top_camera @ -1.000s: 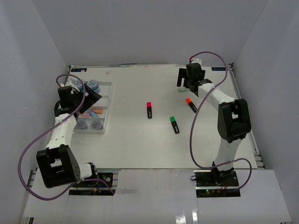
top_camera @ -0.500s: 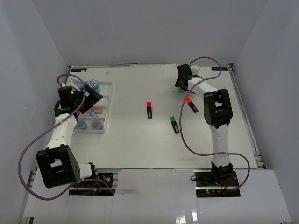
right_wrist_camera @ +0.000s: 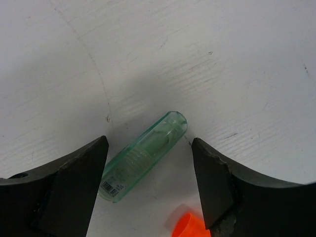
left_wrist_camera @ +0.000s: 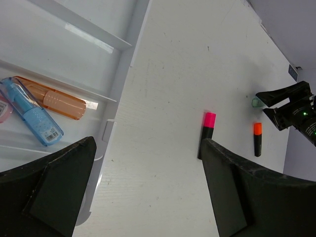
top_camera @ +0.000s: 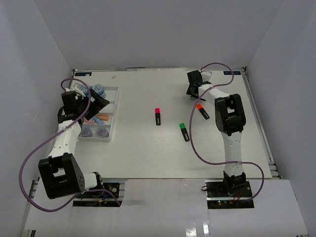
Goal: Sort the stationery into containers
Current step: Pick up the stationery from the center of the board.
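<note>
Pick step: green marker [right_wrist_camera: 143,158] lies flat at far right of table [top_camera: 143,153], beside orange highlighter [right_wrist_camera: 190,224]. Right gripper [right_wrist_camera: 149,140] straddles it, jaws apart, no contact seen. Left gripper [left_wrist_camera: 147,148] spread wide by tray [left_wrist_camera: 124,74]. Next: pinch, lift, carry to tray.

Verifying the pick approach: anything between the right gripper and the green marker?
Nothing visible. The green marker lies bare on the table between the open fingers of the right gripper, touching neither. The orange highlighter sits close beside it, not in between.
</note>
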Tool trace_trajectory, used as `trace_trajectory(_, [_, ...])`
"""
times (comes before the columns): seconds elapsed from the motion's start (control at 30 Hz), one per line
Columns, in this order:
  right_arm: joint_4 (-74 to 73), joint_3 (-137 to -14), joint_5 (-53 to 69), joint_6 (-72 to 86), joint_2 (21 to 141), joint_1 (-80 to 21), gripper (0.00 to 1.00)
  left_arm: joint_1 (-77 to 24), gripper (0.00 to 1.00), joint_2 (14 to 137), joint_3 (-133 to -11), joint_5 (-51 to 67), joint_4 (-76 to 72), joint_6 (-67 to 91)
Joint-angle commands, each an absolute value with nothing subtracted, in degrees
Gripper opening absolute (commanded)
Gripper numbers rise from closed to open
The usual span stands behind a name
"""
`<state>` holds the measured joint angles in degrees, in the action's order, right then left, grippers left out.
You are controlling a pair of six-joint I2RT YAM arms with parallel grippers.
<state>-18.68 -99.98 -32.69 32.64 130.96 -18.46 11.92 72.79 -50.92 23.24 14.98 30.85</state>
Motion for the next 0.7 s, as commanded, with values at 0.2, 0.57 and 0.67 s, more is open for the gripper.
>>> trace_trajectory(0.2, [-13.71,-87.54,-29.09,30.24,123.31,-20.13,0.74,12.04,0.98,70.75,-51.33,24.87,13.97,31.02])
trace_trajectory(0.57, [-11.69,-86.04,-27.51,26.55,123.84,-20.21,0.58,12.04,0.98,71.37,-50.98,25.4,13.71,31.03])
trace_trajectory(0.67, [-9.5,-85.26,-26.63,23.91,122.87,-20.3,0.49,12.04,0.98,71.19,-50.98,25.84,13.54,31.29])
